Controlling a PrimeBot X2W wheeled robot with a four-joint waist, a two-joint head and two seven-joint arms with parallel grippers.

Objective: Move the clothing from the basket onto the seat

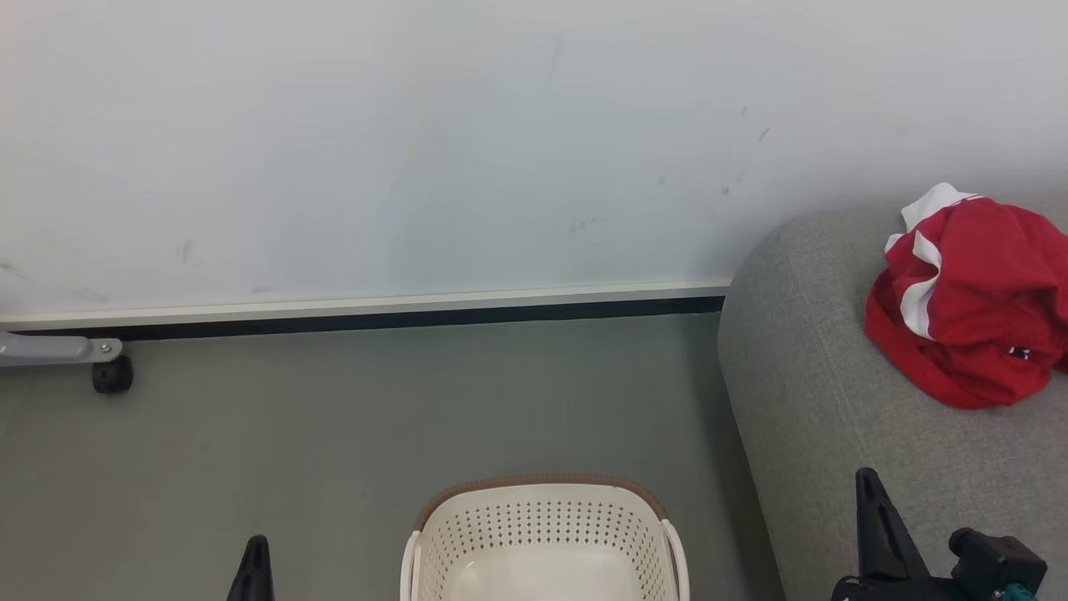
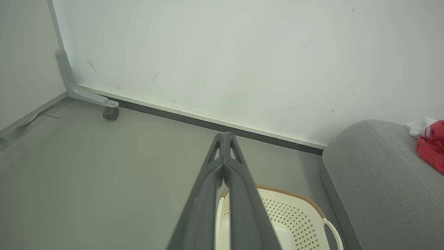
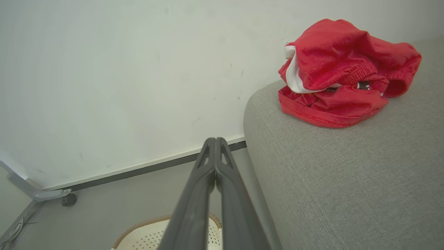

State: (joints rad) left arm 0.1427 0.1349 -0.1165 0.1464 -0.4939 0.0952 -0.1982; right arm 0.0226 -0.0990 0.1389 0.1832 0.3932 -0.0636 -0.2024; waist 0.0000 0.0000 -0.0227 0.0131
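The clothing (image 1: 968,300), a crumpled red heap with white trim, lies on the grey seat (image 1: 826,417) at the right, also clear in the right wrist view as the clothing (image 3: 343,73) on the seat (image 3: 347,187). The cream basket (image 1: 542,534) stands on the floor at bottom centre; the part of its inside that shows holds nothing. My left gripper (image 1: 254,555) pokes up left of the basket, and its fingers (image 2: 224,146) are pressed together on nothing. My right gripper (image 1: 868,492) rises over the seat's front, fingers (image 3: 215,146) closed and empty.
A white wall with a dark baseboard (image 1: 367,317) runs behind. A grey metal leg with a black caster (image 1: 111,374) sits at the far left on the grey floor (image 1: 334,434). The basket (image 2: 288,215) stands close beside the seat's rounded end (image 2: 367,180).
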